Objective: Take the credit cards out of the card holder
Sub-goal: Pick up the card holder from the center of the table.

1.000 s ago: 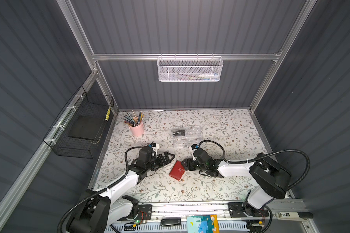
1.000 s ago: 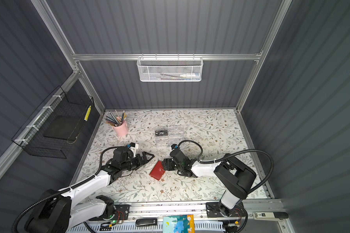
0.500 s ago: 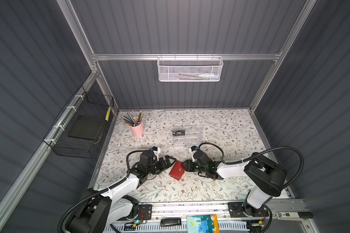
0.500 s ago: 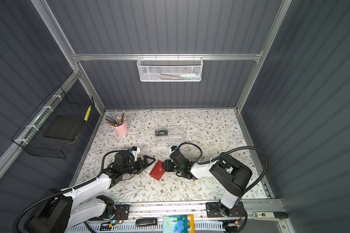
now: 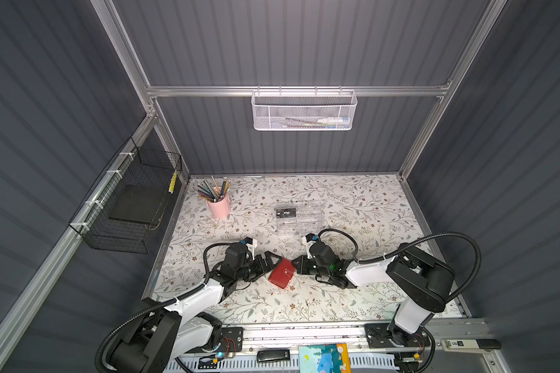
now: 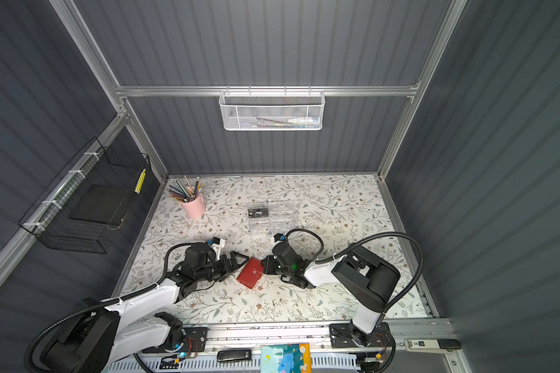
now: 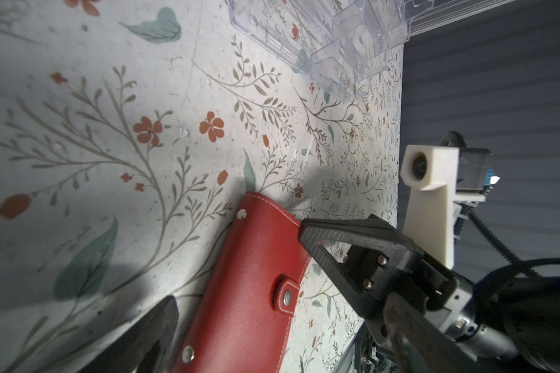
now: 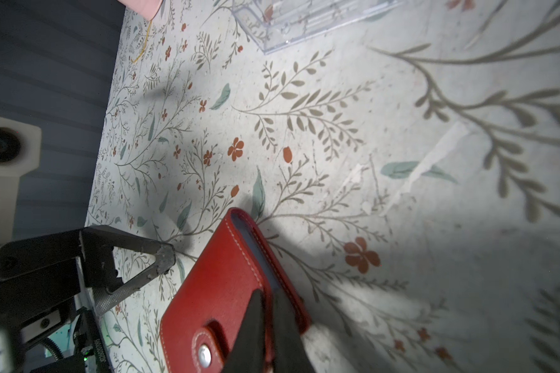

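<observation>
My right claw [image 8: 267, 298] is pinched tight on the edge of the top cover of the small red leather-like card holder [image 8: 220, 290], just beside its snap-button strap tab. The card holder lies closed on the floral-patterned table [image 5: 353, 200], near the front, between my two arms. My left claw [image 5: 274, 263] is spread wide just beside its opposite edge; I cannot tell if it touches. Farther back stands a clear acrylic compartment box [image 5: 304, 222] with a black card [image 5: 286, 212] lettered "Vip" in it. A pink cup of pencils [image 5: 219, 206] stands toward the back left.
</observation>
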### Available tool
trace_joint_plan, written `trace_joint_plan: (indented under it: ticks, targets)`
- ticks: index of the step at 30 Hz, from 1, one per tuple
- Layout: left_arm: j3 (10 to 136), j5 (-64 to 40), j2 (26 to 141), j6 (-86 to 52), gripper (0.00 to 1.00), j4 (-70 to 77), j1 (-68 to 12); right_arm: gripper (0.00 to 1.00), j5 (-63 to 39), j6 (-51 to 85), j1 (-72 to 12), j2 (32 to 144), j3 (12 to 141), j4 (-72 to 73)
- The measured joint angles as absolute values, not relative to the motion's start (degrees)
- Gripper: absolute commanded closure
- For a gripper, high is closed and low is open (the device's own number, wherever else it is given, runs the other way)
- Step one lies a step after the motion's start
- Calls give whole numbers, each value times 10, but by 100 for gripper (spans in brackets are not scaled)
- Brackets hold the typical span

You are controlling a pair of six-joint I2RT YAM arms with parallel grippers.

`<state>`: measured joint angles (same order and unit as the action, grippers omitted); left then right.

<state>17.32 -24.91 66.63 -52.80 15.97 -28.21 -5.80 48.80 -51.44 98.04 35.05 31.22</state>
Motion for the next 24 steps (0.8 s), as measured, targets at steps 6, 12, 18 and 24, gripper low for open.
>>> trace_joint_plan:
  ticks: [6,12,18,24]
  targets:
    - [175,-244,674,-525,0,157,-282,100,-58,491,-514,977,343,319]
    - [200,-234,672,-505,0,128,-282,100,-44,479,-514,945,335,295]
    - [219,-234,676,-488,0,134,-282,100,-42,450,-487,905,341,256]
    - [222,-249,726,-480,0,173,-282,100,-58,430,-441,885,359,244]
